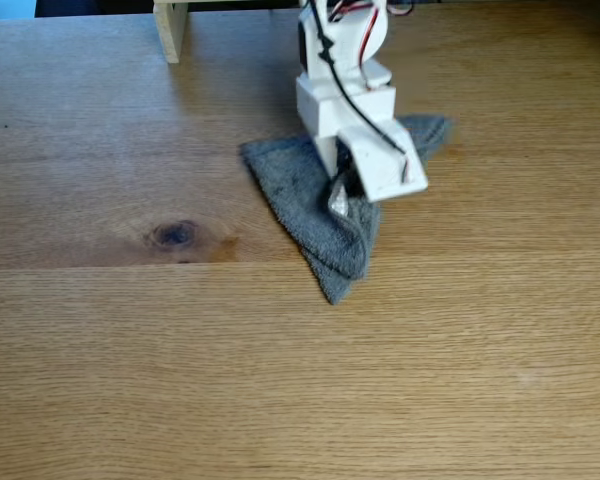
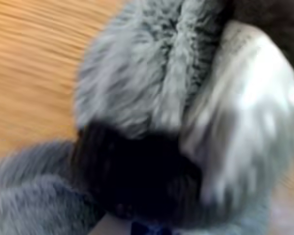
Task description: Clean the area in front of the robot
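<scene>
The tabletop (image 1: 300, 380) was a broad light-oak surface that extended across the fixed view, with a dark brown knot (image 1: 175, 235) left of centre and a plank seam running side to side just below that knot. The grey cloth (image 1: 320, 215) lay flat on the tabletop just right of the knot, folded into a rough triangle with its point toward the camera. The white arm (image 1: 345, 100) came down from the top edge onto the cloth, with red and black wires along its segments. The gripper (image 1: 342, 195) pressed into the middle of the cloth. In the wrist view, blurred grey pile (image 2: 147, 63) bunched directly against a dark finger (image 2: 245, 112), so the fingers appeared closed on a fold of the cloth. A pale wooden post (image 1: 170, 30) stood at the far edge.
</scene>
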